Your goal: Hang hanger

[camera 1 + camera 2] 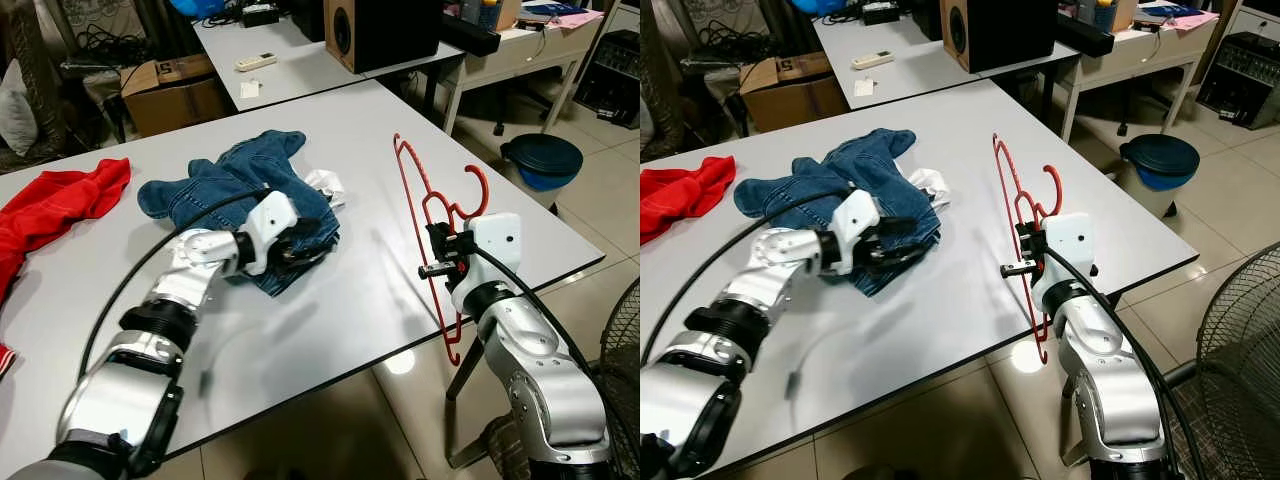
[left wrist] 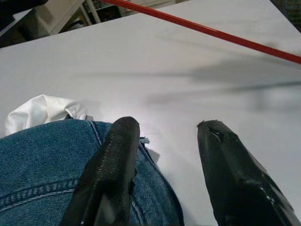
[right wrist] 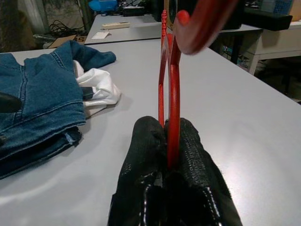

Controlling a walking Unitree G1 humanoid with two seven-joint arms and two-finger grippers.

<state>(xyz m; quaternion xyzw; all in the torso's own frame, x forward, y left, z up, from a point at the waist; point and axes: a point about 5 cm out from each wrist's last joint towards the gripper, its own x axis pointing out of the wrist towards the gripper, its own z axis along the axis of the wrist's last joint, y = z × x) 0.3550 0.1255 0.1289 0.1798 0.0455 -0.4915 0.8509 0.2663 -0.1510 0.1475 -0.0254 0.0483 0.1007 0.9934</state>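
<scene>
**Hanger gripped, garment not yet on it**

The right gripper [image 1: 440, 256] has its two black fingers pressed together on the red plastic hanger [image 1: 428, 212], pinching it near the neck just below the hook. The hanger stands on edge above the white table [image 1: 330, 300], at about 3 o'clock from the table's middle; its hook curls up towards 1 o'clock and its lower end dips past the table's near edge. In the right wrist view the red bar runs straight up from between the closed fingertips.

The left gripper [image 2: 164, 174] has its fingers spread, one finger [image 2: 110, 174] lying on the folded blue jeans [image 1: 235, 195] and the other over bare table just beside the denim's edge. It pinches nothing. The jeans lie at about 10 o'clock from the table's middle, with a white cloth [image 1: 325, 187] tucked against their right side. A red garment [image 1: 55, 205] lies well apart at 9 o'clock.

By my reading, the first part is done: the hanger is picked up and held firmly. What remains is most of the job. The jeans lie folded on the table, apart from the hanger, and no rail or hook to hang it from can be made out. The left gripper looks poised to take hold of the denim.
</scene>
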